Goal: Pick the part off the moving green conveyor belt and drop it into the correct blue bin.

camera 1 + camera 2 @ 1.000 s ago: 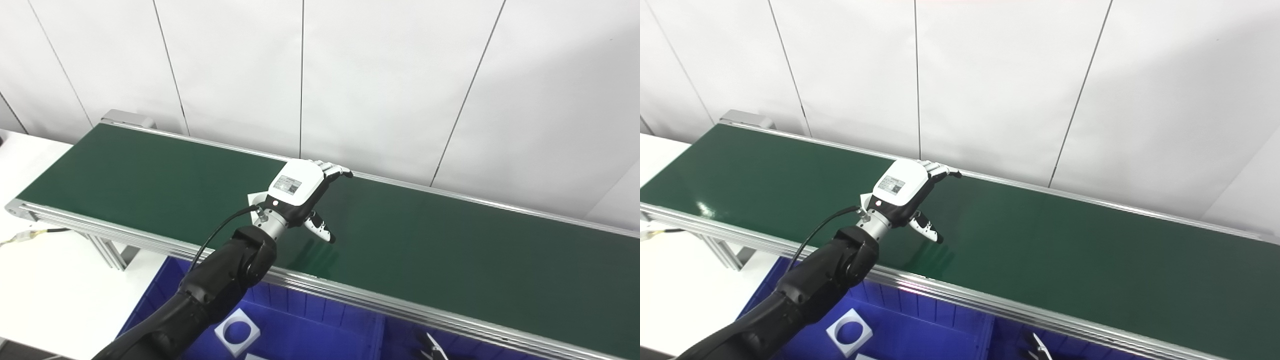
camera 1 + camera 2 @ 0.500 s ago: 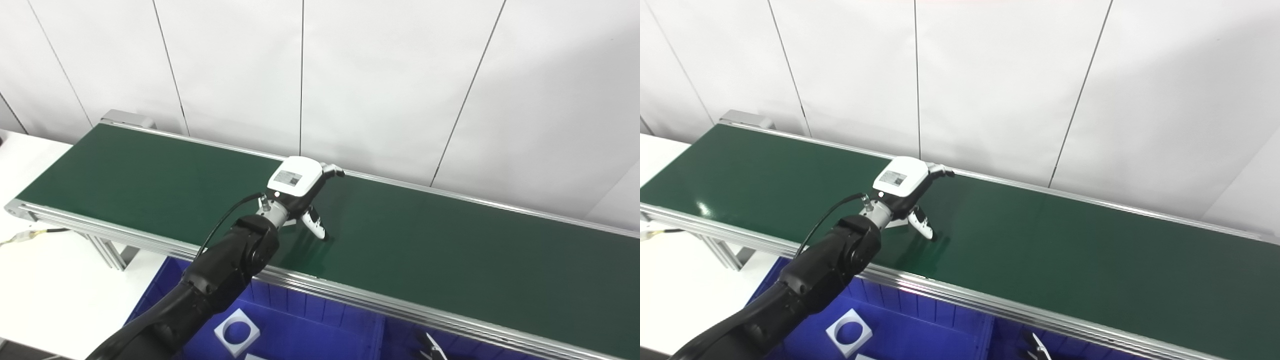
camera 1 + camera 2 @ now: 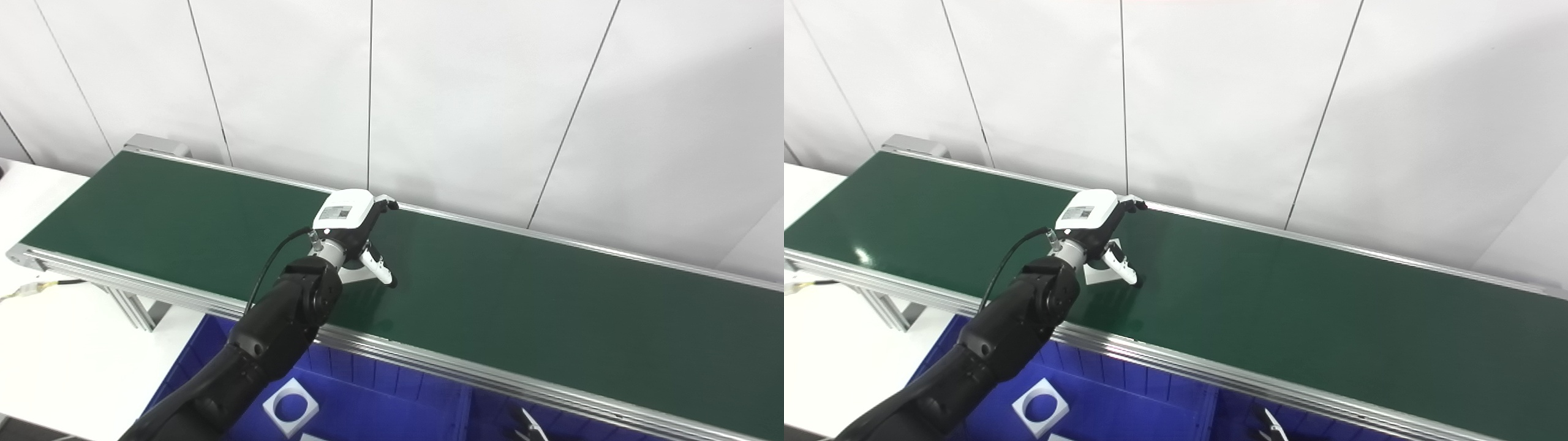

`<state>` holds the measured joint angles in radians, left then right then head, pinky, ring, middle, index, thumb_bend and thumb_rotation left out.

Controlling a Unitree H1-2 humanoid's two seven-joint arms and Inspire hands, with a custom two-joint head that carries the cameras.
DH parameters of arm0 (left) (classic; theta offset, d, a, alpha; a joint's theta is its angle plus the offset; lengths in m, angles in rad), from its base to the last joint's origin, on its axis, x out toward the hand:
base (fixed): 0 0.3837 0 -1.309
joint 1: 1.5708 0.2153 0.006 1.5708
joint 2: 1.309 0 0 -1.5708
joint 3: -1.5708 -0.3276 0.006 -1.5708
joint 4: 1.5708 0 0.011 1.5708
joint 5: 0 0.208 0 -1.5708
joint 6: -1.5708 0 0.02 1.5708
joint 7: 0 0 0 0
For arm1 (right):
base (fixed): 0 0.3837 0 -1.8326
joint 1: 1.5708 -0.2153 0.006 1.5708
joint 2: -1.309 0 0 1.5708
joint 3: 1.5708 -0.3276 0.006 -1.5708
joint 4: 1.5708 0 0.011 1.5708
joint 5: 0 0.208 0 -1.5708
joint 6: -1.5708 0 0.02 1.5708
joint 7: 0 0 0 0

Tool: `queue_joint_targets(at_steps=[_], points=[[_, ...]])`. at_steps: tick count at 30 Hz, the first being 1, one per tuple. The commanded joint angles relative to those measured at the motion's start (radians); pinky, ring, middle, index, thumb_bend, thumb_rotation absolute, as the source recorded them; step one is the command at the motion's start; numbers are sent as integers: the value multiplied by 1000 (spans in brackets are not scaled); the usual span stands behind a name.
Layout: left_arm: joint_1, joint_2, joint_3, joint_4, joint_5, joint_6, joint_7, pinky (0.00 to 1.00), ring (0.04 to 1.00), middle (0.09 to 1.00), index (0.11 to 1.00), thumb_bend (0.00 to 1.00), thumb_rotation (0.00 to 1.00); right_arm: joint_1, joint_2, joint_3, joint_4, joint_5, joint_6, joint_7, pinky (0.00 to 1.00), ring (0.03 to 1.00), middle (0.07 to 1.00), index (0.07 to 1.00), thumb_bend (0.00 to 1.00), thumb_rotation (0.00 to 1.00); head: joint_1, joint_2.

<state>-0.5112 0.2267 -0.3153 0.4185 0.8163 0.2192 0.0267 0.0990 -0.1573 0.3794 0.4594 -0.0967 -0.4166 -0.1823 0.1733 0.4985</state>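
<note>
The white flat part (image 3: 1102, 274) lay on the green conveyor belt (image 3: 1274, 306), only its near corner showing beneath the left hand (image 3: 1093, 229). That hand hung palm-down right over it, fingers curled toward the belt on the far side and thumb (image 3: 1124, 269) reaching down on the near side, apparently to bracket the piece as it travelled; whether the grasp had already closed on it I could not tell. Only part of the right hand was to be seen, at the bottom edge. Below the belt's near rail sat the blue bin (image 3: 1127, 392), already holding a white square plate with a round hole (image 3: 1040, 407), probably the destination for matching pieces
</note>
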Motion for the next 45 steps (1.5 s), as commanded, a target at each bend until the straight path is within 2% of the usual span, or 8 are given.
queue_joint_targets(at_steps=[1, 11, 25, 28, 30, 31, 35, 45], points=[[-58, -2, 8, 9, -9, 15, 21, 640, 762, 812, 806, 1000, 210, -12, -3, 2, -16, 5, -53, -6, 757, 816, 915, 898, 862, 859, 0, 1], [-82, -23, -22, 139, -17, 46, 37, 699, 788, 837, 816, 1000, 199, -2, -1, 6, -36, 0, -53, -15, 766, 821, 917, 899, 878, 864, -11, 8], [-96, -34, -150, 314, 39, 16, 197, 655, 716, 764, 757, 997, 139, -1, 0, 9, -42, -2, -53, -23, 760, 816, 910, 898, 870, 860, -19, 15], [-109, -33, -172, 346, 33, -8, 237, 498, 535, 622, 632, 878, 25, -2, 2, 9, -41, -2, -53, -24, 755, 814, 907, 894, 867, 861, -20, 14], [-113, -31, -170, 349, 12, -28, 235, 303, 364, 445, 526, 579, 4, -2, 4, 9, -43, -1, -53, -23, 760, 817, 909, 891, 874, 865, -20, 14], [-114, -31, -169, 351, 4, -34, 234, 251, 320, 415, 514, 542, 1, -2, 5, 9, -43, -1, -53, -23, 761, 818, 909, 891, 876, 866, -20, 13], [-115, -30, -159, 336, -16, -39, 211, 214, 293, 398, 508, 518, 0, -3, 6, 9, -42, 1, -53, -21, 761, 819, 910, 893, 884, 871, -19, 13], [-123, -22, -149, 274, -23, -14, 137, 289, 368, 420, 509, 520, 0, -8, 8, 8, -36, 6, -53, -14, 753, 816, 901, 900, 881, 862, -17, 9]])
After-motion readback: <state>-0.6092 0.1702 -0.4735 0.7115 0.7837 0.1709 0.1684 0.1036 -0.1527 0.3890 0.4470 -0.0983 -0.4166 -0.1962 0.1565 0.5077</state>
